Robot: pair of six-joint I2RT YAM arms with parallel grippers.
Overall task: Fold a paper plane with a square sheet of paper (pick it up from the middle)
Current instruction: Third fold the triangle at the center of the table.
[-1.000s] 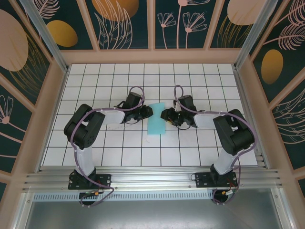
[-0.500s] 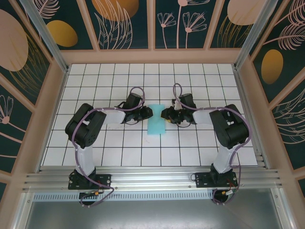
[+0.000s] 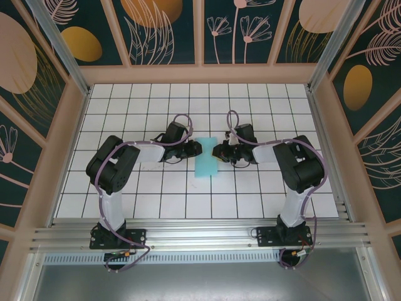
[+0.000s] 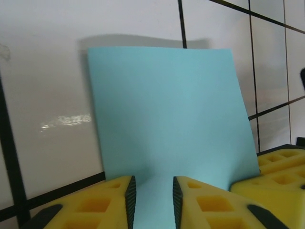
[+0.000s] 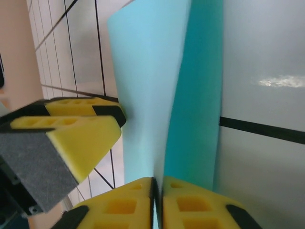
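The square sheet of paper point(image 3: 205, 158) is light cyan and lies folded into a narrow strip on the white grid table, between my two grippers. My left gripper point(image 3: 195, 148) sits at the strip's left edge. In the left wrist view the left gripper point(image 4: 151, 185) has a narrow gap between its pads, and the paper point(image 4: 167, 109) runs under and between them unpinched. My right gripper point(image 5: 157, 183) is shut on the paper's right edge, whose pale upper layer point(image 5: 147, 81) is lifted off the darker lower layer point(image 5: 195, 95). In the top view the right gripper point(image 3: 217, 150) meets that edge.
The two grippers face each other across the strip, a few centimetres apart; the left gripper's yellow fingers point(image 5: 81, 129) show in the right wrist view. White tiles point(image 3: 188, 200) lie around the arms. Wooden walls point(image 3: 200, 74) enclose the table.
My right gripper has closed onto the paper's right edge, and its elbow has swung slightly inward. The left gripper has barely moved, its jaws a touch wider.
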